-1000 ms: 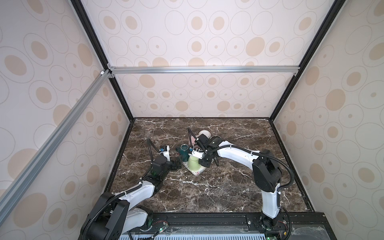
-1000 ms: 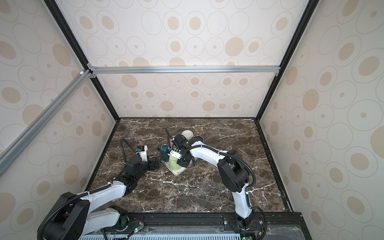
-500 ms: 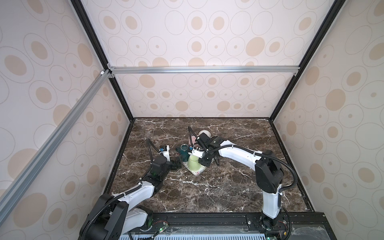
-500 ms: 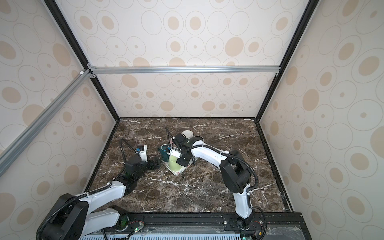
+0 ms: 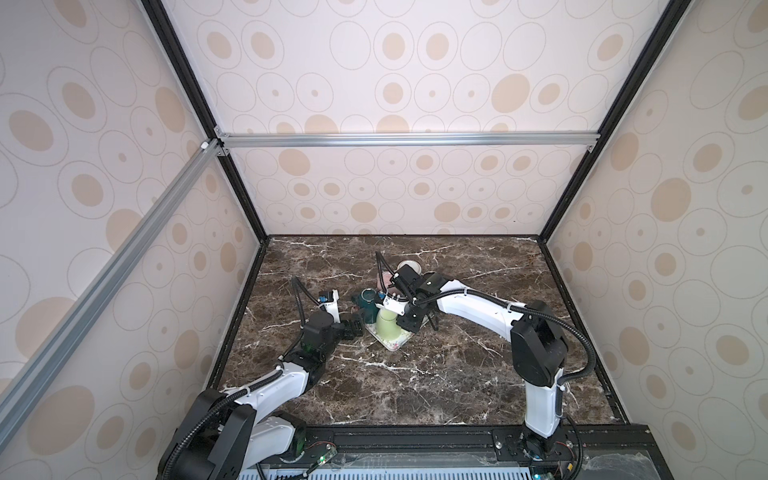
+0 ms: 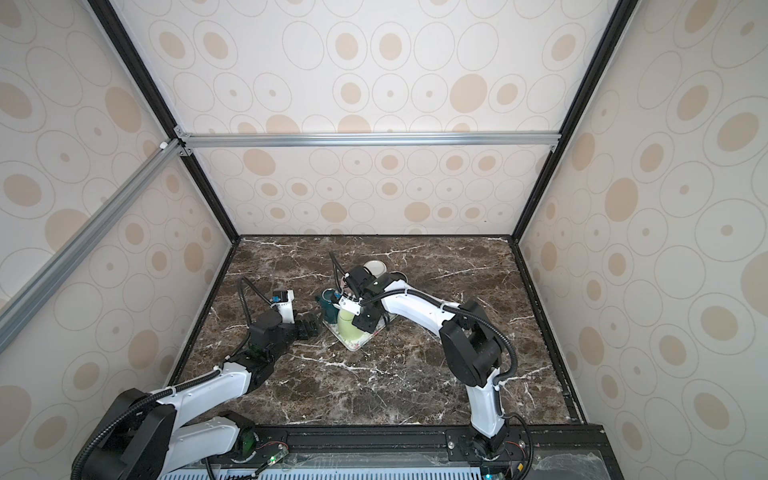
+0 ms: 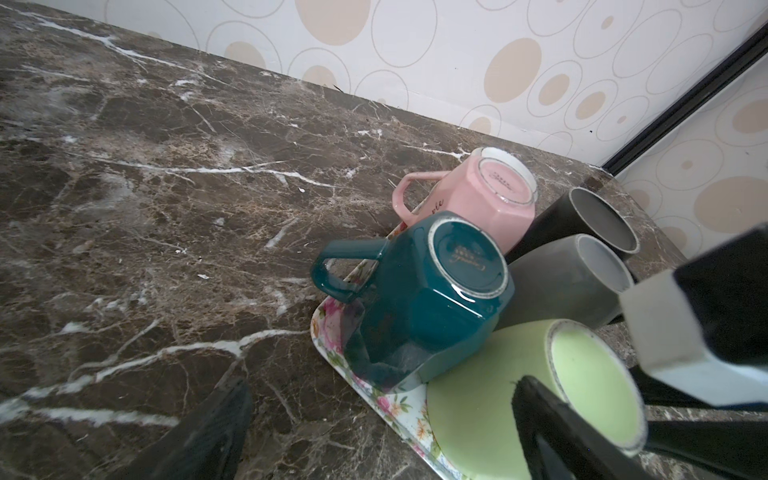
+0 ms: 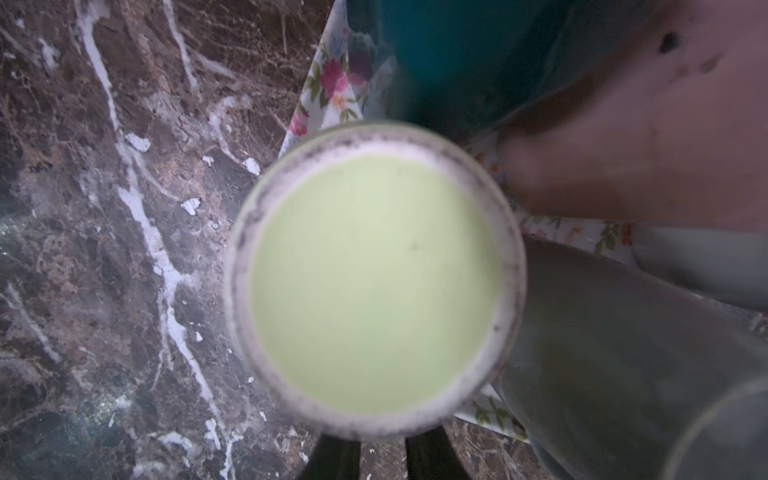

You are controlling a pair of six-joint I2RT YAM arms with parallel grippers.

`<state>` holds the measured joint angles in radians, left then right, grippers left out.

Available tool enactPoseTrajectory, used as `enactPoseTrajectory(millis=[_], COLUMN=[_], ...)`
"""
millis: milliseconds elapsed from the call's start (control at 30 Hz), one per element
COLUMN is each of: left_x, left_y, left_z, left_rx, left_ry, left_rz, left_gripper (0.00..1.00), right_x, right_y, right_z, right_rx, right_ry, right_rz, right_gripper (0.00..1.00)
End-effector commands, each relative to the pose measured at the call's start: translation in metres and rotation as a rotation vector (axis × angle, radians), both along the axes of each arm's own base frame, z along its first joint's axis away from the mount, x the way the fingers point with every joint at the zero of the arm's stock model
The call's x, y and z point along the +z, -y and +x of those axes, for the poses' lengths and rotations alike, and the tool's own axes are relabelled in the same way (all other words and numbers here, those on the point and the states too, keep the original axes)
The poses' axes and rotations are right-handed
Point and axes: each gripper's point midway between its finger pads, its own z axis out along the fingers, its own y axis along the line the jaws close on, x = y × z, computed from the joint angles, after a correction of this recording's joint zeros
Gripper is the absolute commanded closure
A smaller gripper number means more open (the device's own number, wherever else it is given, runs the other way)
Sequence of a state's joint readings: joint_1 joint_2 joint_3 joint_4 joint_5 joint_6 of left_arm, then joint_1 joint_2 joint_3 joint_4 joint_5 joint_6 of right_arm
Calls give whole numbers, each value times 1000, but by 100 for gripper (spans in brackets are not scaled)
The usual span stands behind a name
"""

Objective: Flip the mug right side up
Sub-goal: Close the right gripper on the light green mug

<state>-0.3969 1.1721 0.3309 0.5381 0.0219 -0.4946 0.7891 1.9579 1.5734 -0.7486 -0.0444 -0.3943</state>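
Five mugs: pink, teal, black, grey, green; one floral tray. Left fingers spread; right fingers slightly apart.

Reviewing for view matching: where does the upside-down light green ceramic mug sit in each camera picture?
In a top view: light green ceramic mug mid-table, at the tray's near corner.
In a top view: same spot, slightly further left.
Left wrist: lower right, base up.
Right wrist: its base fills the centre.
Shared landmark: the floral rectangular tray under it.
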Motion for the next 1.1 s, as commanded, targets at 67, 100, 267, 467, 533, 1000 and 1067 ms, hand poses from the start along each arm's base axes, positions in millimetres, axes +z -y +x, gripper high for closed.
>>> enactPoseTrajectory(millis=[67,100,267,467,533,1000,1067], left_x=[18,18,17,17,16,16,16], left_y=[7,7,8,8,8,9,9], left_z=[4,4,4,4,4,4,4], left_rx=[-13,-13,-14,-14,-14,-16,-18], left_ry=[45,44,42,41,40,37,39], left_rz=[-35,-37,-36,-37,-37,-39,-41], left_gripper=[2,2,2,2,2,2,2], right_x=[8,7,2,-4,-6,-12,-13], right_y=[-5,-4,-4,-6,-7,-9,-9], right_z=[3,4,4,4,5,9,9], right_rx=[-11,-14,-14,-17,-19,-35,-36], right_ry=[17,19,10,8,12,24,27], right_rz=[-7,-13,-24,-33,-35,-41,-42], right_gripper=[76,76,76,72,72,78,83])
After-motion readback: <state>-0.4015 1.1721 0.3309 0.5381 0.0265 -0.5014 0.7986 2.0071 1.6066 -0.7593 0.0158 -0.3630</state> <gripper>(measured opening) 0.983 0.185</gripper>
